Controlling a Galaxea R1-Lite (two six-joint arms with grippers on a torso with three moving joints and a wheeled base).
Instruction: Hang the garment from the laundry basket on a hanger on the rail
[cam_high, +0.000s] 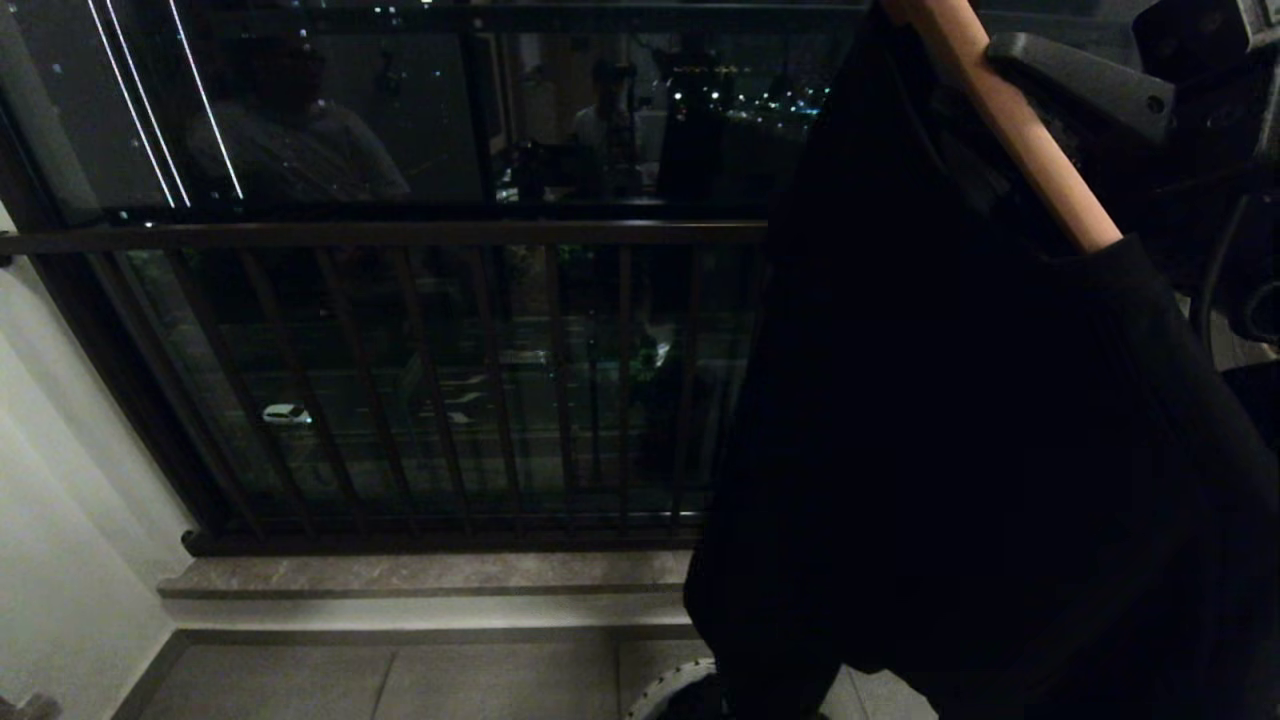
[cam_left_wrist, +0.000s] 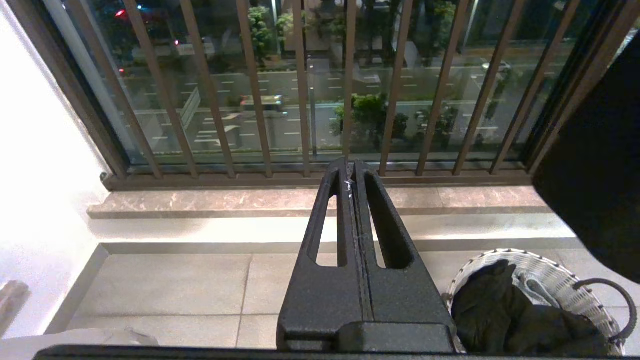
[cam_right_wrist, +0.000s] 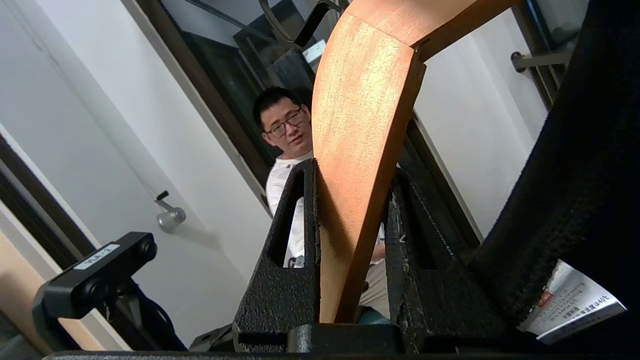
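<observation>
A black garment (cam_high: 960, 450) hangs from a wooden hanger (cam_high: 1010, 120) high on the right in the head view. My right gripper (cam_right_wrist: 352, 172) is shut on the hanger's wooden arm (cam_right_wrist: 360, 125), with the garment (cam_right_wrist: 575, 175) draped beside its fingers. The laundry basket (cam_left_wrist: 550, 270) stands on the floor below and holds more dark cloth (cam_left_wrist: 505, 310); only its rim (cam_high: 660, 695) shows in the head view. My left gripper (cam_left_wrist: 351, 167) is shut on nothing, parked low and pointing at the balustrade. The balustrade's top rail is in view.
A dark brown balustrade (cam_high: 400, 235) with vertical bars and glass stands ahead, above a stone sill (cam_high: 420, 575). A white wall (cam_high: 60, 480) closes the left side. A person in a white shirt (cam_right_wrist: 285, 190) sits behind the right arm.
</observation>
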